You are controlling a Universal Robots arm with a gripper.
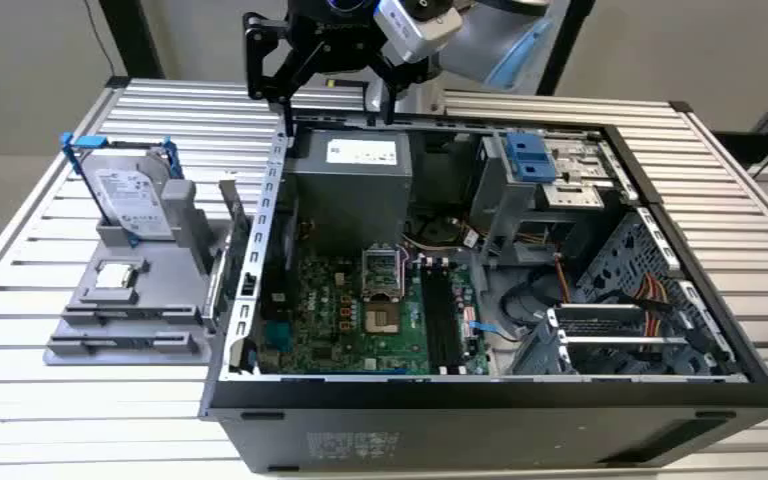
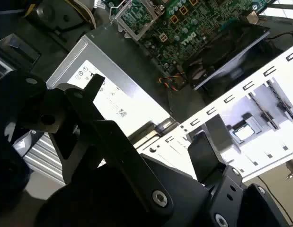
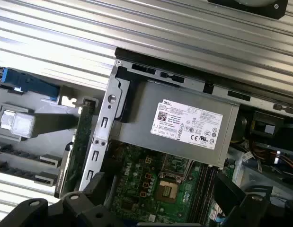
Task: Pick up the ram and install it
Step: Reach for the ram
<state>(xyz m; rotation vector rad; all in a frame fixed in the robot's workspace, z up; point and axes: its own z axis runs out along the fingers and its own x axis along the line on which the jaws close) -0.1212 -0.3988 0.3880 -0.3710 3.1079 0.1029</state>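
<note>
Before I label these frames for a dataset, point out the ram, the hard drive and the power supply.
ram [image 3: 81, 142]: first wrist view, middle of the green board.
hard drive [image 1: 131, 196]: exterior view, its silver face.
power supply [image 3: 184, 124]: first wrist view, its white label.

My pincer [image 1: 337, 100] is black throughout. Nearest below it, the power supply box [image 1: 351, 175] is grey and carries a white label with black print. Farther from my pincer, the motherboard [image 1: 344, 310] is green, dotted with small orange squares, and its long slots [image 1: 440, 325] are black. Off to one side of my pincer, the ram [image 3: 80, 142] is dark bluish-green. Past it, the hard drive [image 1: 128, 195] is silver, in a blue bracket [image 3: 28, 81], on a grey holder [image 1: 131, 320]. The table [image 1: 37, 400] is silver, ribbed in parallel lines. The case [image 1: 491, 430] is black.
</note>
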